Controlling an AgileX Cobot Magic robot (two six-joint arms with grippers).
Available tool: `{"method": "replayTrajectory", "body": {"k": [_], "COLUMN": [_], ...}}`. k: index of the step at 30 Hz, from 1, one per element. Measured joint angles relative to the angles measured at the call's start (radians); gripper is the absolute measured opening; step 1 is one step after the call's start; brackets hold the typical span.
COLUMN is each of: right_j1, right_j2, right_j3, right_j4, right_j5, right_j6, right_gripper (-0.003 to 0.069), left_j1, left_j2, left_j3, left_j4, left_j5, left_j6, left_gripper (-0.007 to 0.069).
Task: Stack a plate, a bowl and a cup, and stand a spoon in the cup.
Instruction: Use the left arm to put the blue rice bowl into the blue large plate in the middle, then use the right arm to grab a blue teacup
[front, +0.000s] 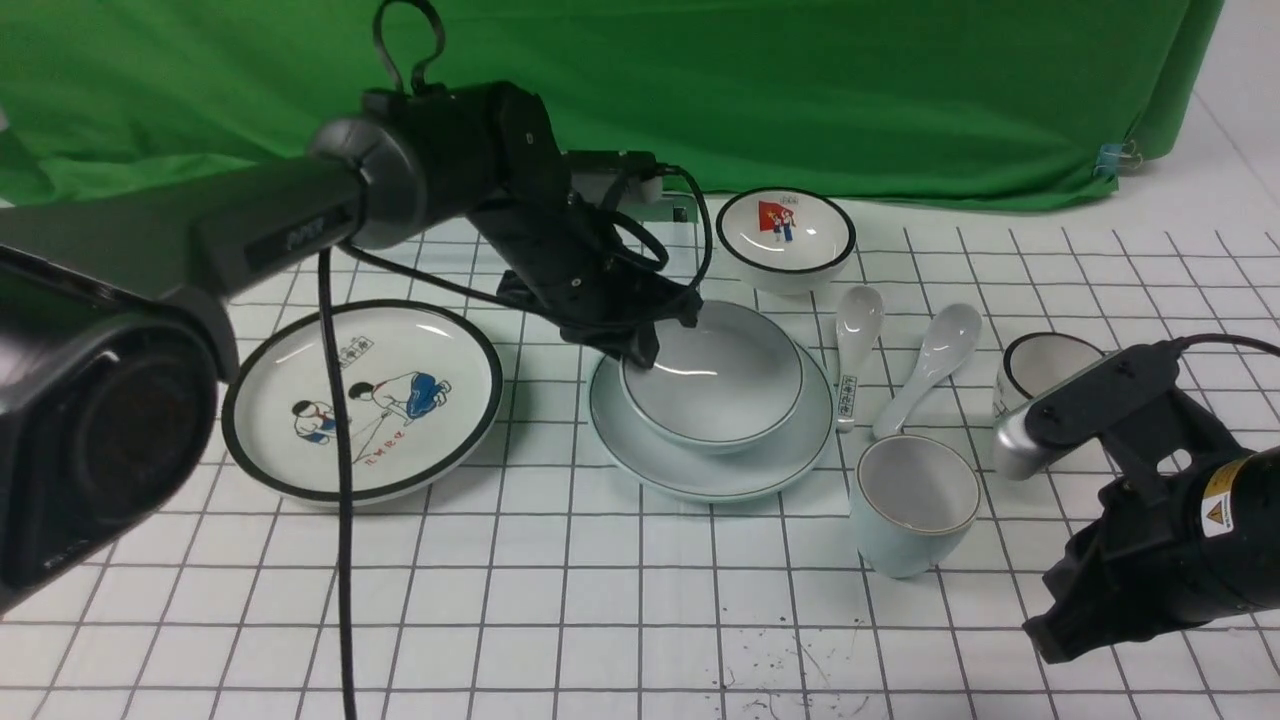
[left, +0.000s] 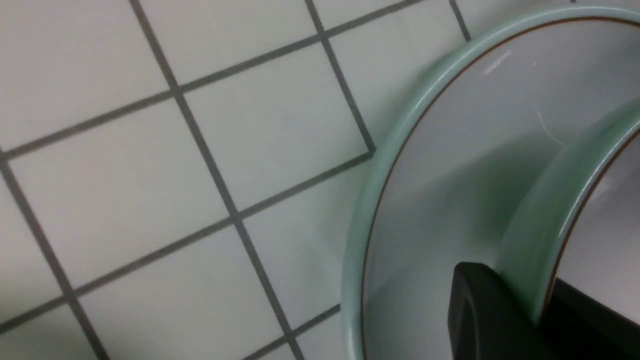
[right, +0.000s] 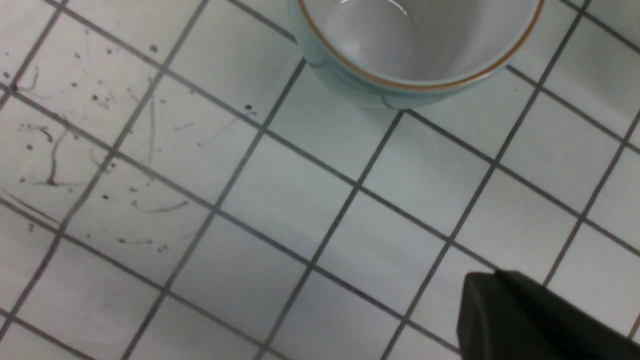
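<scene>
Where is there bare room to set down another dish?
The widest bare patch is the table's near strip, in front of the picture plate, the plain plate and the plain cup. Right of the plain plate it is crowded: two spoons, a black-rimmed cup, a small bowl.

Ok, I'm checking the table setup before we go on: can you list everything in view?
plate: one, pale blue-green, table centre, under the bowl
bowl: one, pale blue-green, sitting in that plate
cup: one, pale blue-green, upright, right of the plate
plain spoon: one, white, lying right of the plate
printed spoon: one, white with dark print, beside the plain spoon
cartoon plate: one, white, black rim, left
picture bowl: one, white, black rim, behind the plate
black-rimmed cup: one, white, far right, partly behind the right arm
cloth: one, green, backdrop
grid sheet: one, white, covering the table
left end effector: black, shut on the bowl's rim
right end effector: black, shut, empty, near the cup
</scene>
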Motion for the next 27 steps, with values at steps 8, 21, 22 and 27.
{"method": "replayTrajectory", "body": {"k": [8, 21, 22, 27], "right_j1": [0.001, -0.035, -0.035, -0.036], "right_j2": [0.0, 0.127, 0.196, 0.353], "right_j3": [-0.013, -0.273, -0.307, -0.381], "right_j4": [0.043, 0.068, 0.068, 0.068], "right_j5": [0.037, 0.067, 0.06, 0.06], "right_j6": [0.048, 0.049, 0.049, 0.053], "right_gripper": [0.0034, 0.0365, 0.0374, 0.0335], "left_j1": [-0.017, -0.018, -0.018, -0.019], "left_j2": [0.002, -0.423, -0.519, -0.801], "left_j3": [-0.003, -0.003, 0.016, 0.206], "left_j4": [0.072, 0.298, 0.302, 0.322], "left_j5": [0.018, 0.135, 0.143, 0.108], "left_j6": [-0.005, -0.085, -0.091, -0.098], "left_gripper": [0.018, 0.0367, 0.0293, 0.0101]}}
